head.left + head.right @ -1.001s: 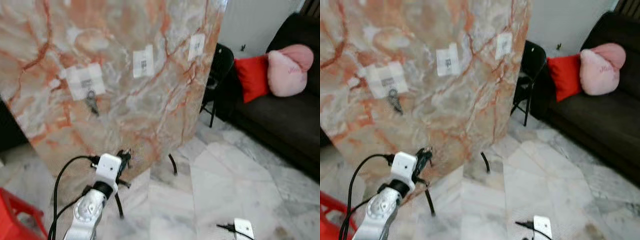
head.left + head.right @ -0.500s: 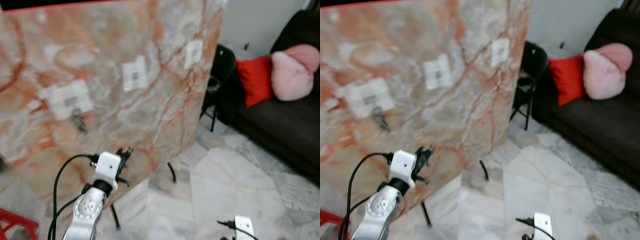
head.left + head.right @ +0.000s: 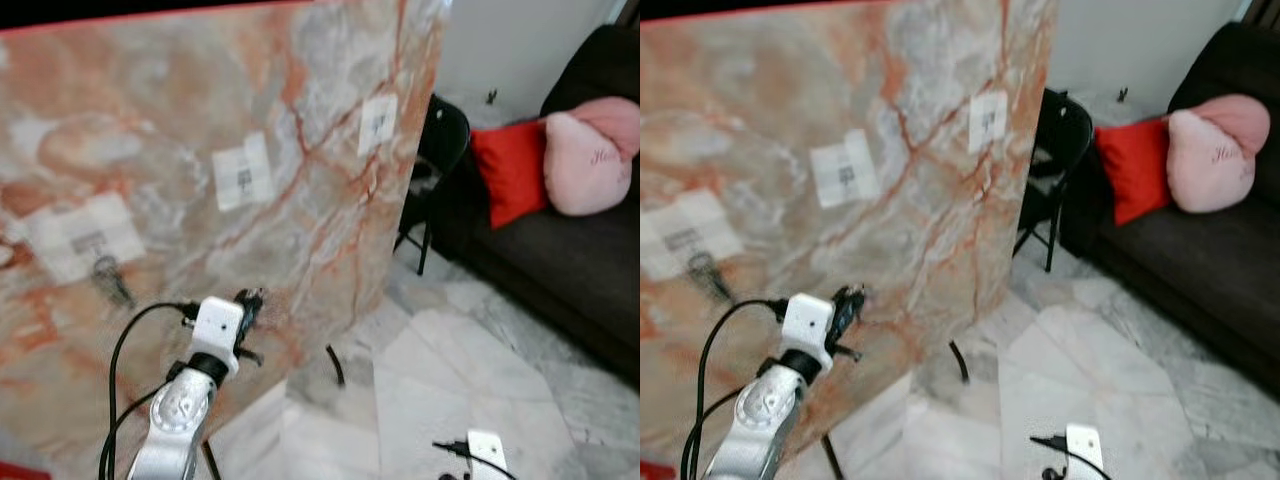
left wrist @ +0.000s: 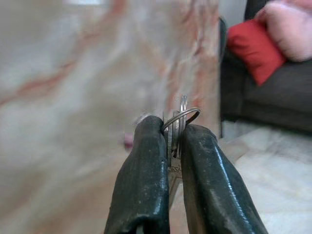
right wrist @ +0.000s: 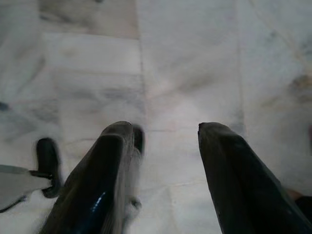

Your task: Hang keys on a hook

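Three white labels sit on the marble slab, which stands upright on thin black legs over the pale floor. Landmark: the slab. On its lowest label, toward the robot's left, a hook carries a dark set of keys hanging flat against the stone. The middle label and the upper label, nearer the slab's right edge, each bear a small dark hook.

The left tool is raised in front of the slab's lower part, below the middle label and right of the hung keys, close to the stone. Its fingers are pressed together on a key ring, whose metal loop pokes out past the tips, with the key pinched between them.

The right tool hangs low over the floor, well away from the slab, its fingers spread with nothing between.

Right of the slab stand a black folding chair and a dark sofa with a red cushion and a pink one.
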`<state>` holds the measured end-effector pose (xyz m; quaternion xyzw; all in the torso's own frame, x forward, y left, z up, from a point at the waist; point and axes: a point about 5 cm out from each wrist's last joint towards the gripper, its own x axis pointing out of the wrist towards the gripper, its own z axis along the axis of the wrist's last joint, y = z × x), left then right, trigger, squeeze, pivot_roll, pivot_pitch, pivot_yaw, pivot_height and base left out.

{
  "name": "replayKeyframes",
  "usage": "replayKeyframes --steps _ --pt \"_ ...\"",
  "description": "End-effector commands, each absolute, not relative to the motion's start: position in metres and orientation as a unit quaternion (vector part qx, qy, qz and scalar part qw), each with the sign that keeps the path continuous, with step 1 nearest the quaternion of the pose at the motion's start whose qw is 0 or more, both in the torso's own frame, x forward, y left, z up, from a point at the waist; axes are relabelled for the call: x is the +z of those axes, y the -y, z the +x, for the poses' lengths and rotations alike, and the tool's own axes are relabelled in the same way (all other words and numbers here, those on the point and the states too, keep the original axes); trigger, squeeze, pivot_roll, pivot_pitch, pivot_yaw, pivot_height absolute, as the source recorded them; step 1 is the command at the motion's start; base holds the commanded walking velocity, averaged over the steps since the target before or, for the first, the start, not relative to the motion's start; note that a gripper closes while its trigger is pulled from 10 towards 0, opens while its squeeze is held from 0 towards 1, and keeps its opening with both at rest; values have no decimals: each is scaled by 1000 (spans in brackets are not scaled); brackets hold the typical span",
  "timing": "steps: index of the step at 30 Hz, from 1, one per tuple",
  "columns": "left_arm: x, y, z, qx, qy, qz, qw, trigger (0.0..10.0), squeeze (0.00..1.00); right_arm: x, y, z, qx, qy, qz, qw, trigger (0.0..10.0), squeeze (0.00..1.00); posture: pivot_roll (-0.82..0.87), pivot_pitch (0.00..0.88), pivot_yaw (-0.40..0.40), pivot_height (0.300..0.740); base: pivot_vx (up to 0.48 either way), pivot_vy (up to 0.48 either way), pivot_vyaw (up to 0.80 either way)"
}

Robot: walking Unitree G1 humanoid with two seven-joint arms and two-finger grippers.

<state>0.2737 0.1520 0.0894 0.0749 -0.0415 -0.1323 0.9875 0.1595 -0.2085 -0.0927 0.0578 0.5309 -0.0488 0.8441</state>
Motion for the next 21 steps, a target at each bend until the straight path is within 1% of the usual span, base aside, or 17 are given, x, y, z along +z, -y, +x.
replayKeyframes --steps 1,2,7,16,21 --pt "99 -149 279 -119 57 39 991 10000 0 -90 214 162 -44 -530 43 846 10000 0 153 0 -108 740 255 0 0" --pt "99 -149 280 -116 58 35 991 10000 0 -90 215 162 -42 -531 41 846 10000 0 153 0 -108 740 255 0 0" --pt "107 -144 281 -119 72 -2 990 10000 0 -90 214 163 -39 -531 40 845 10000 0 153 0 -108 740 0 0 0" --pt "113 -143 283 -109 81 -31 990 10000 0 -90 215 164 -39 -526 34 849 10000 0 150 0 -107 740 0 0 0" --pt "115 -143 284 -110 82 -36 990 10000 0 -89 215 165 -32 -525 25 850 10000 0 151 0 -105 740 0 0 800"
